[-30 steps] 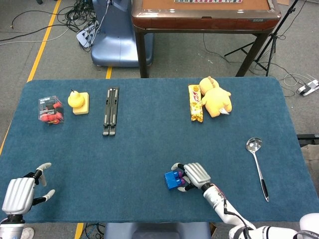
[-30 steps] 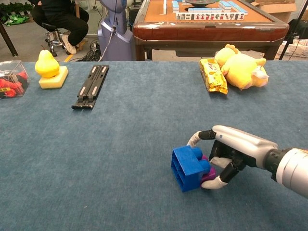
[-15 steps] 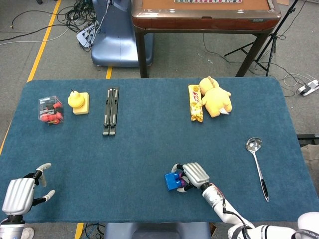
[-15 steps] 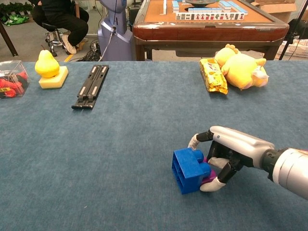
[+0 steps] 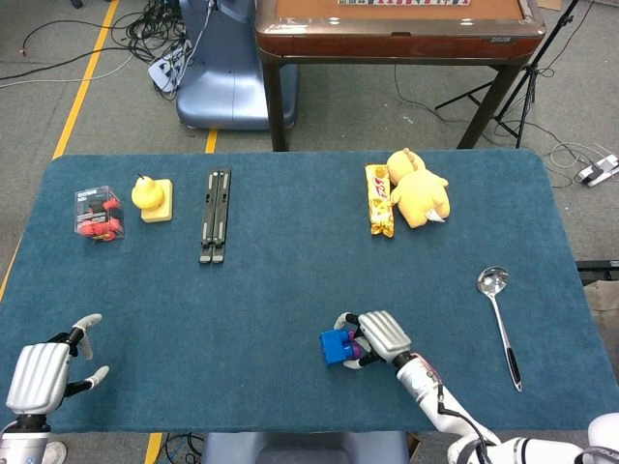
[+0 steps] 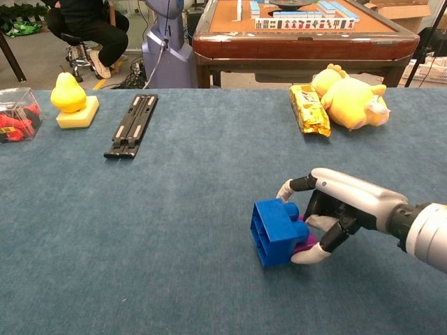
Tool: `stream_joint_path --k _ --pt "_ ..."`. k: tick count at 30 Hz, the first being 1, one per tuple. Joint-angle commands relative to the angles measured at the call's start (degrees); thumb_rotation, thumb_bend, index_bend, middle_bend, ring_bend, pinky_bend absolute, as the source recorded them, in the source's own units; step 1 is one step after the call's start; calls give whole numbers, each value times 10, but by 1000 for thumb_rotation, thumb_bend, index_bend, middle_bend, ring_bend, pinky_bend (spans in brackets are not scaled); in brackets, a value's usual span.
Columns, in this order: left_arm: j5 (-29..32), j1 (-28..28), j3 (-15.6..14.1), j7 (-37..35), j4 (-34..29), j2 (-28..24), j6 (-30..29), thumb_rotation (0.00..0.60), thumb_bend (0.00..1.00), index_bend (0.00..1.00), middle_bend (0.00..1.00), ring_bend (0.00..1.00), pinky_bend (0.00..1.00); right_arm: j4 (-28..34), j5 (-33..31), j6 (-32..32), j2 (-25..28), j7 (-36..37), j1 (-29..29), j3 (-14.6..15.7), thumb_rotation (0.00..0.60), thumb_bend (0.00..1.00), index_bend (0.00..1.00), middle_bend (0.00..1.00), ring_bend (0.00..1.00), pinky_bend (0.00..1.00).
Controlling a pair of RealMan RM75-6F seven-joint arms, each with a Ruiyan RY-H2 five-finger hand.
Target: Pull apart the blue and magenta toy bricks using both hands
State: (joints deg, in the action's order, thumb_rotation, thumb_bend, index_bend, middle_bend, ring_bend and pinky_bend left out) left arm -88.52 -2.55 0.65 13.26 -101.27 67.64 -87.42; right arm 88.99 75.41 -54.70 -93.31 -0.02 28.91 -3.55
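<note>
The blue brick [image 6: 278, 232] and the magenta brick [image 6: 305, 241] are joined, near the table's front edge, right of centre. My right hand [image 6: 340, 206] grips the pair from the right, its fingers wrapped over the magenta part, which is mostly hidden. In the head view the joined blue brick [image 5: 338, 347] shows just left of the right hand [image 5: 380, 336]. Whether the bricks touch the cloth I cannot tell. My left hand [image 5: 41, 369] hovers at the table's front left corner, fingers apart, holding nothing; the chest view does not show it.
A spoon [image 5: 501, 321] lies at the right. A yellow plush [image 5: 419, 191] and a snack packet [image 5: 379, 199] sit at the back right. A black folding stand [image 5: 216, 215], a yellow pear on a block [image 5: 151, 198] and a clear box [image 5: 98, 213] are at the back left.
My right hand has raised the joined bricks slightly. The left hand has barely moved.
</note>
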Motion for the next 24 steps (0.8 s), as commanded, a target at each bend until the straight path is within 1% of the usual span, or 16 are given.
stream_joint_path --k 1,7,16,24 --pt "-1 -3 3 0 -4 -1 1 600 136 284 580 549 730 4 3 -6 6 7 -1 -4 600 82 487 1000 1000 1000" --pt "-4 -21 15 -4 -31 -7 16 600 136 284 580 549 730 19 13 -25 24 15 1 -21 600 82 487 1000 1000 1000" --pt "11 -71 45 -7 -68 -11 68 600 136 284 580 549 730 57 17 -44 63 5 8 -45 600 82 487 1000 1000 1000" --pt "44 -134 89 -23 -118 -10 128 600 136 282 575 549 734 90 28 -53 95 10 19 -65 600 82 490 1000 1000 1000"
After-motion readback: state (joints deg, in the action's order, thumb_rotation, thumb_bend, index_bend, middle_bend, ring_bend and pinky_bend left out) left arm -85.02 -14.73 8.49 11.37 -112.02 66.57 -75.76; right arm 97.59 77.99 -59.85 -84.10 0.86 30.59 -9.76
